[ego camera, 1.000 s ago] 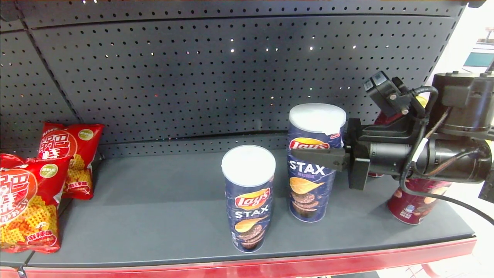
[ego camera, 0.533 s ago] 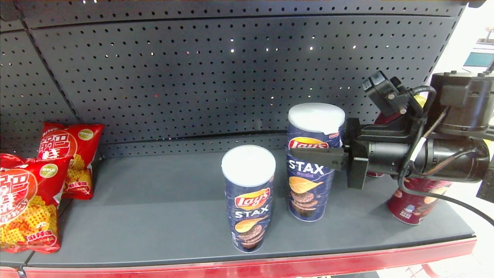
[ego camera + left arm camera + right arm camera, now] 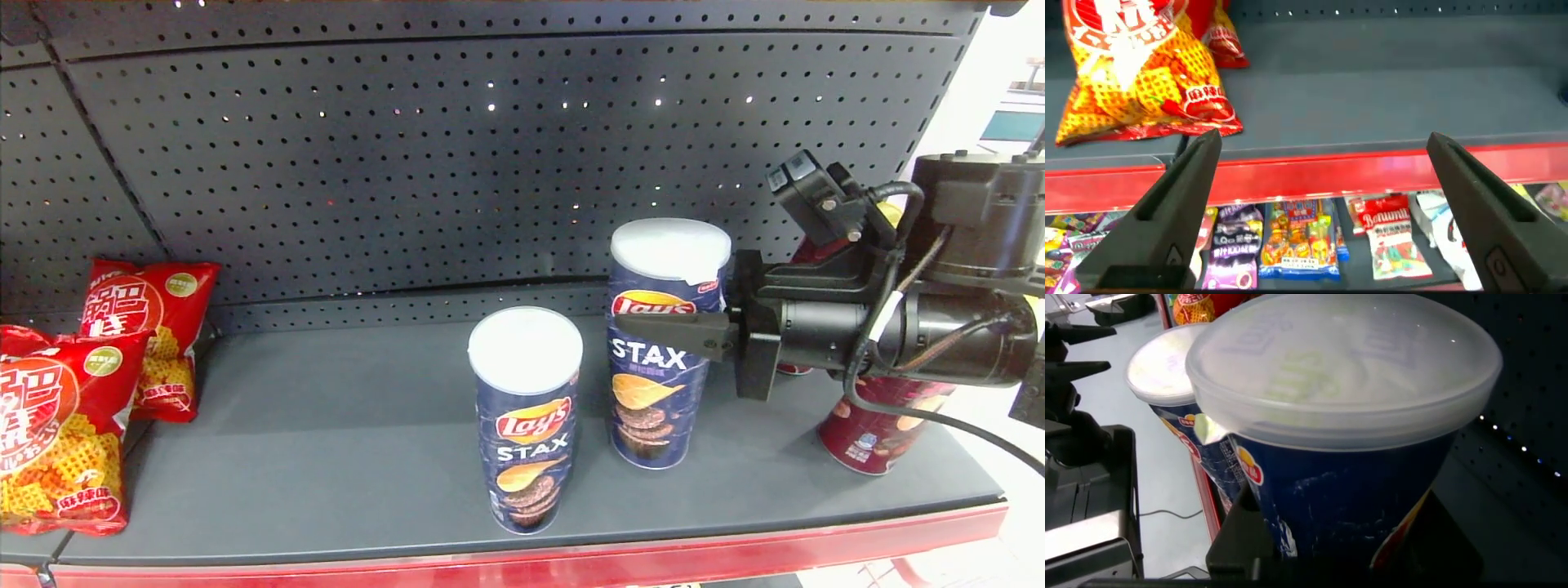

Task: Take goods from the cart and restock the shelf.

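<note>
- One can (image 3: 657,408) sits clamped in our right gripper (image 3: 653,322), upright above the shelf (image 3: 326,441) near a second can (image 3: 526,425); a tilted release could topple both.
- Our left gripper (image 3: 1323,139) hangs wide, empty, before the shelf edge; lifting could snag it.

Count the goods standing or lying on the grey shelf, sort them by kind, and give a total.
Blue chip cans: 1
Red cans: 2, one of them mostly hidden
Red snack bags: 2
Total: 5
</note>
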Controlling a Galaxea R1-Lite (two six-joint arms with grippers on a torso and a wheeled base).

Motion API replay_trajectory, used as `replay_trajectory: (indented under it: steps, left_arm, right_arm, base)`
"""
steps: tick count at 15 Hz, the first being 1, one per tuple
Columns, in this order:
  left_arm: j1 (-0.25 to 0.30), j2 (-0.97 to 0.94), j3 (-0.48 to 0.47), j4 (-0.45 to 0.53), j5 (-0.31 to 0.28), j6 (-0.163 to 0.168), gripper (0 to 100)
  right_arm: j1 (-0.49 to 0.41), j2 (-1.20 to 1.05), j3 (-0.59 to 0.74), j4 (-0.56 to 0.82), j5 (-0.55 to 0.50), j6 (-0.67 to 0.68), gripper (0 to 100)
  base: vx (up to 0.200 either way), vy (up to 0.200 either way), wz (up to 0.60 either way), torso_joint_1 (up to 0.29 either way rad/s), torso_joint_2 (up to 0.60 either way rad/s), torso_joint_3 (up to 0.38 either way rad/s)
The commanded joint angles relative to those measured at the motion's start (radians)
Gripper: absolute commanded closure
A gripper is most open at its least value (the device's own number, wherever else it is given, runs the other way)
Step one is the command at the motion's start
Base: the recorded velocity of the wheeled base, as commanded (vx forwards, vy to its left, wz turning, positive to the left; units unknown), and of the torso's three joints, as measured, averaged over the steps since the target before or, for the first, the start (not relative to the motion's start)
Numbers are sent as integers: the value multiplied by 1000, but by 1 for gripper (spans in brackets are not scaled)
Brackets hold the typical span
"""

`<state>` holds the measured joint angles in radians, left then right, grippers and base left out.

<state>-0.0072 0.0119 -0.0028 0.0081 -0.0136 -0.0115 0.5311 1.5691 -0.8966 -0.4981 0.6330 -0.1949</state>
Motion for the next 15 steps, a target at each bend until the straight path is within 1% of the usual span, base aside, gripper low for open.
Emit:
replay_trajectory:
  steps: [1, 8, 10, 12, 15]
  left_arm:
    - [3, -12, 0, 0, 0, -1, 0]
    - [4, -12, 0, 0, 0, 1, 0]
    - [4, -12, 0, 0, 0, 1, 0]
    - [4, -12, 0, 0, 0, 1, 0]
    - [4, -12, 0, 0, 0, 1, 0]
  right_arm:
    - [0, 0, -1, 0, 1, -1, 100]
    - [1, 51, -36, 0, -24, 3, 100]
    - [6, 94, -90, 0, -70, 23, 100]
    - [6, 155, -165, 0, -78, 37, 100]
    - [10, 227, -240, 0, -79, 48, 100]
  base:
    - [0, 0, 0, 0, 0, 0]
    - [0, 0, 0, 0, 0, 0]
    - [0, 0, 0, 0, 0, 0]
    - [0, 0, 0, 0, 0, 0]
    - [0, 0, 0, 0, 0, 0]
